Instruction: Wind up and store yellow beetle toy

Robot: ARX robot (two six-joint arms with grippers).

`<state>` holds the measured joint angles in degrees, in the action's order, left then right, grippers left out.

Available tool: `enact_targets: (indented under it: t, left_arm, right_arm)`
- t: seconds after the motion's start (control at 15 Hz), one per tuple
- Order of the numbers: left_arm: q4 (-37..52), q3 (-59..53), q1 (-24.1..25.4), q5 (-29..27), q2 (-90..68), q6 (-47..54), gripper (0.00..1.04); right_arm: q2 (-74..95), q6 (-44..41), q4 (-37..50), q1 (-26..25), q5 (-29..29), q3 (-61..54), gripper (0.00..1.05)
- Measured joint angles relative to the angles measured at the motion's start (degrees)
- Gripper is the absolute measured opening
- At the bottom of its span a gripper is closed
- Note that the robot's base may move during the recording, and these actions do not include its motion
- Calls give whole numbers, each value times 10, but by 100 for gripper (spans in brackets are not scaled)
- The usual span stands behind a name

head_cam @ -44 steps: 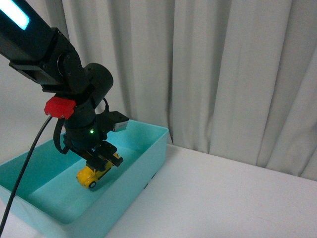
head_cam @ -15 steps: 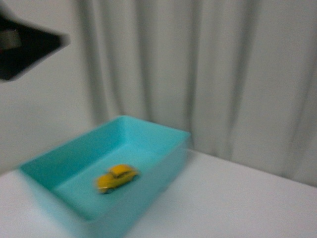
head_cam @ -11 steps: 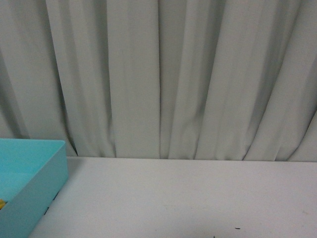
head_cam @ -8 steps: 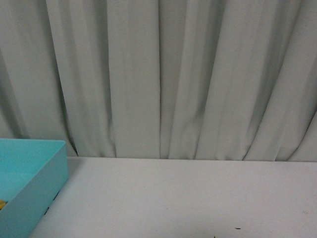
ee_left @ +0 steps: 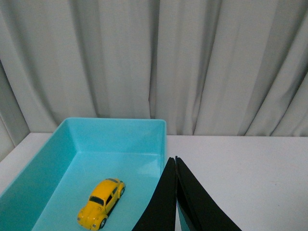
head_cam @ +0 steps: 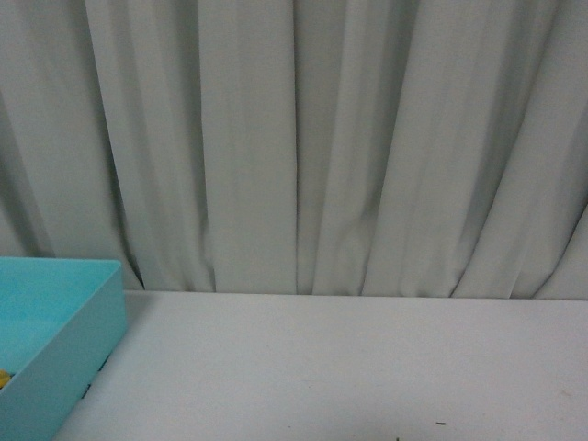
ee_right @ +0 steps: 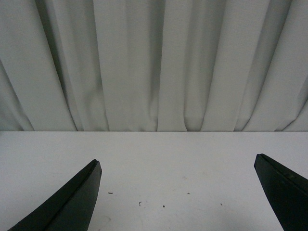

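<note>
Left gripper first: its jaws are pressed together with nothing between them, tips meeting in a thin dark wedge just above the near wall of the bin. Right gripper is the opposite story, jaws spread wide and empty over the bare table, nothing but a few dark specks between the fingers. Past the left jaw tips and off to one side, down on the bin floor, sits the beetle, clear of every wall and well apart from both grippers. The front view catches only a sliver of yellow at its edge inside the bin, and neither arm shows there. By the look of it the storing is done, so the step in hand reads as pulling clear and finishing. Doing that well means keeping the closed left jaws above the bin wall rather than dragging across it, since a nudge could shift the bin and set a wound toy rolling. Now the toy itself: glossy yellow, rounded roof and fenders, dark windows, small black wheels with pale hubs, standing upright on all wheels, its length running at a slant to the bin's long walls. Beyond everything, the grey curtain hangs in folds.
</note>
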<state>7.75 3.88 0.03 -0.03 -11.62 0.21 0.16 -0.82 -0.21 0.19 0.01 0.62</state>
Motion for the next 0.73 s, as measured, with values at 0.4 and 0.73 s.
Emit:
enact_targets:
  t: [0.4, 0.73]
  left_arm:
    - [-86, -33, 0, 1, 114, 0, 2]
    - [-79, -33, 0, 0, 115, 0, 2]
  right_arm:
    - [0, 0, 0, 0, 0, 0, 98]
    - [0, 0, 0, 0, 0, 0, 98]
